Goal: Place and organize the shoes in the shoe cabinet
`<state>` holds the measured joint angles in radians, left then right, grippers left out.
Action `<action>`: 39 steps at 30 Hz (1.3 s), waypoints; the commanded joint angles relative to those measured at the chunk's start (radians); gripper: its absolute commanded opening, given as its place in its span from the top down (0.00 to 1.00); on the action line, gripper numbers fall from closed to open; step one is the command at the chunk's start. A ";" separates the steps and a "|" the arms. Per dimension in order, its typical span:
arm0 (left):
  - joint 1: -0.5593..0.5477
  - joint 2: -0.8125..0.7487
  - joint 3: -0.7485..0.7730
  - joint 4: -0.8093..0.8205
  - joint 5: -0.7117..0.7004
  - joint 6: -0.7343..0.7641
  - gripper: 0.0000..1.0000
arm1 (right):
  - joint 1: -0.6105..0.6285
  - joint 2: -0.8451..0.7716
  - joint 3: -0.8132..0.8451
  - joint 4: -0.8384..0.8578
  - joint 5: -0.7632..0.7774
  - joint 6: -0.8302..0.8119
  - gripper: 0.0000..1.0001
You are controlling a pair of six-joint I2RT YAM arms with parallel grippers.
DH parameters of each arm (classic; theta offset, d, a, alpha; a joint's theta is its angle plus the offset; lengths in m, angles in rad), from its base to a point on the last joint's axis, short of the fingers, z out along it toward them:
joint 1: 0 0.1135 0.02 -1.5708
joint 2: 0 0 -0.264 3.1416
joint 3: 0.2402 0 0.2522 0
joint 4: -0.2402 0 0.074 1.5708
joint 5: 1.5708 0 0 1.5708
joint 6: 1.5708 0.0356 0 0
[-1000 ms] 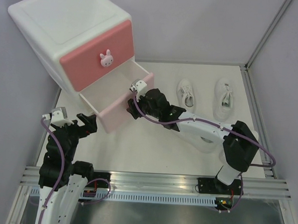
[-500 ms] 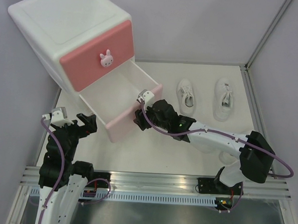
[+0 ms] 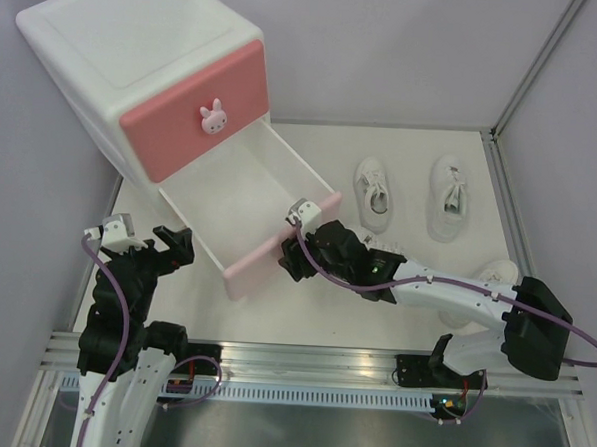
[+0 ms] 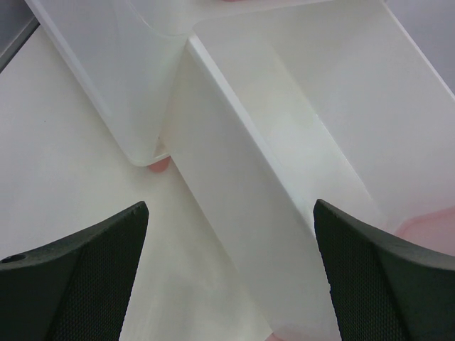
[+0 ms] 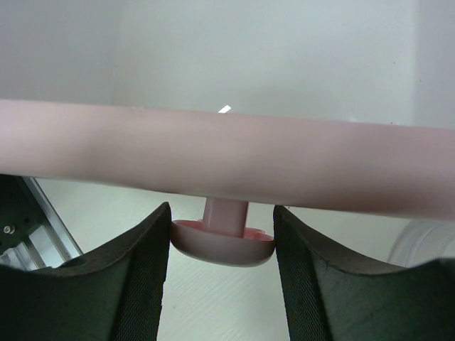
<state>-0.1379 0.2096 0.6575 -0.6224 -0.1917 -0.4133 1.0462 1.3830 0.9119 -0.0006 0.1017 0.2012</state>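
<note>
Two right gripper fingers pinch knob between them | to pull drawer out for shoes | left gripper spread, empty

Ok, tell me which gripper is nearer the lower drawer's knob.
Right. The right gripper clamps the knob between its fingers. The left gripper hangs open beside the drawer, at its side wall, well away from the knob.

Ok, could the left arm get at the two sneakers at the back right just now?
Probably not easily: the pulled-out drawer and the right gripper, closed on its knob, lie between the left gripper and the sneakers.
</note>
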 commanded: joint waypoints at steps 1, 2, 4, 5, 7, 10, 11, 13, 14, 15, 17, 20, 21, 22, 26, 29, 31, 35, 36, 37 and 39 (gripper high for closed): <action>-0.002 0.008 -0.001 0.026 -0.026 0.002 0.00 | 0.031 -0.074 -0.028 0.004 0.016 0.049 0.94; -0.002 0.008 -0.001 0.026 -0.025 0.002 0.00 | 0.034 -0.082 -0.037 0.004 0.027 0.053 0.94; -0.002 0.008 -0.001 0.027 -0.023 0.002 0.00 | 0.040 -0.104 -0.060 0.002 0.036 0.064 0.94; -0.002 0.007 -0.002 0.029 -0.022 0.002 0.00 | 0.040 -0.108 -0.065 0.002 0.041 0.067 0.94; -0.002 0.010 -0.001 0.029 -0.022 0.001 0.00 | 0.041 -0.122 -0.079 0.002 0.044 0.069 0.94; -0.002 0.008 -0.002 0.027 -0.020 0.001 0.00 | 0.043 -0.136 -0.093 0.004 0.049 0.069 0.94; -0.002 0.010 -0.002 0.026 -0.020 0.001 0.00 | 0.043 -0.137 -0.094 -0.024 0.050 0.069 0.93; -0.002 0.010 -0.004 0.027 -0.020 0.001 0.00 | 0.043 -0.141 -0.102 -0.030 0.052 0.070 0.84; -0.002 0.011 -0.002 0.026 -0.020 0.001 0.00 | 0.043 -0.142 -0.105 -0.032 0.052 0.070 0.79; -0.002 0.011 -0.002 0.026 -0.020 0.001 0.00 | 0.044 -0.142 -0.108 -0.035 0.050 0.073 0.71; -0.002 0.014 -0.002 0.026 -0.017 0.001 0.00 | 0.044 -0.147 -0.114 -0.038 0.033 0.078 0.49; -0.002 0.019 -0.004 0.026 -0.014 -0.001 0.00 | 0.051 -0.154 -0.122 -0.042 0.015 0.084 0.39; -0.002 0.019 -0.004 0.027 -0.014 -0.002 0.00 | 0.055 -0.159 -0.120 -0.047 0.007 0.084 0.38; -0.002 0.019 -0.004 0.026 -0.012 -0.001 0.00 | 0.057 -0.160 -0.117 -0.053 -0.009 0.084 0.36; -0.002 0.017 -0.004 0.026 -0.012 -0.001 0.00 | 0.072 -0.176 -0.099 -0.073 -0.072 0.087 0.23; -0.002 0.020 -0.004 0.024 -0.009 -0.002 0.00 | 0.078 -0.185 -0.067 -0.101 -0.129 0.084 0.12; -0.002 0.024 -0.002 0.026 -0.009 -0.001 0.00 | 0.083 -0.203 -0.061 -0.113 -0.128 0.092 0.09; -0.002 0.027 0.001 0.026 -0.005 0.007 0.00 | 0.081 -0.255 -0.016 -0.179 -0.084 0.102 0.06; -0.002 0.027 0.001 0.026 -0.003 0.008 0.00 | 0.083 -0.274 -0.002 -0.238 -0.056 0.102 0.05; -0.002 0.027 0.002 0.026 0.001 0.013 0.00 | 0.081 -0.282 0.011 -0.268 -0.036 0.102 0.04; -0.002 0.027 0.005 0.023 0.006 0.016 0.00 | 0.081 -0.312 0.050 -0.362 0.025 0.102 0.02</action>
<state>-0.1379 0.2264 0.6567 -0.6228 -0.1997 -0.4129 1.1240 1.1305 0.8783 -0.2420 0.0456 0.2867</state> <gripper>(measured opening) 0.994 0.966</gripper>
